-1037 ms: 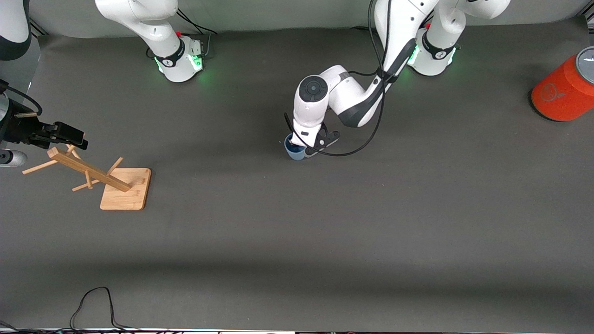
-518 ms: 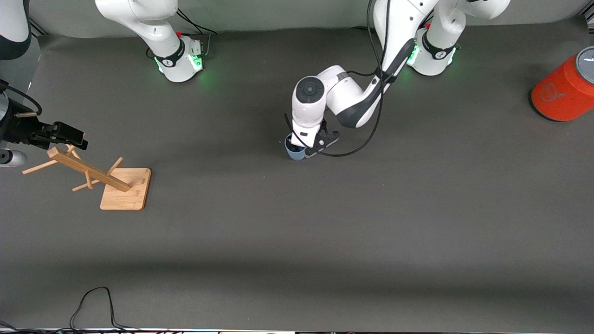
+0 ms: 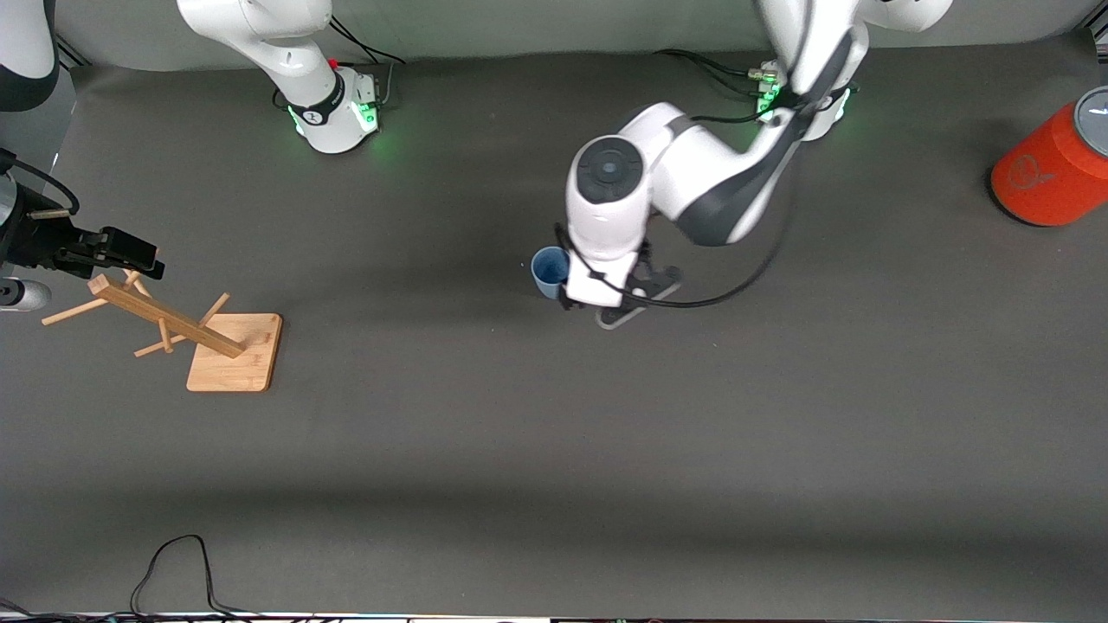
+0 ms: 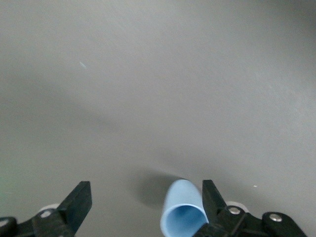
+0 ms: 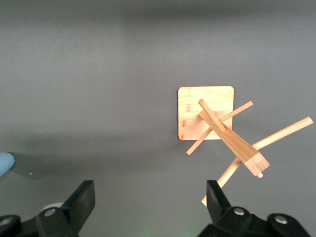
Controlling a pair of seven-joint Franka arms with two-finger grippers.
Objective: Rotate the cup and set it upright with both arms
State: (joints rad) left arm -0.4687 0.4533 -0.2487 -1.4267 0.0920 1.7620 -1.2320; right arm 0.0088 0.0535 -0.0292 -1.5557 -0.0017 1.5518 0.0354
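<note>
The pale-blue cup point(image 3: 549, 271) stands upright on the dark mat in the middle of the table, with its open mouth up. My left gripper point(image 3: 599, 299) hangs above the mat just beside the cup, toward the left arm's end of the table. In the left wrist view the left gripper point(image 4: 145, 197) is open, with the cup point(image 4: 183, 210) free and close to one finger point(image 4: 210, 195). My right gripper point(image 3: 117, 249) waits open over the wooden rack at the right arm's end. In the right wrist view the right gripper point(image 5: 149, 195) holds nothing, and the cup point(image 5: 5, 163) shows at the edge.
A wooden peg rack point(image 3: 173, 320) on a square base point(image 3: 235, 350) leans at the right arm's end and shows as the rack point(image 5: 222, 131) in the right wrist view. A large orange-red cylinder point(image 3: 1052, 169) stands at the left arm's end. A black cable point(image 3: 173, 562) lies at the front edge.
The left gripper opened and let go of the cup, then rose and shifted toward the left arm's end. The cup stayed standing. The right arm has not moved.
</note>
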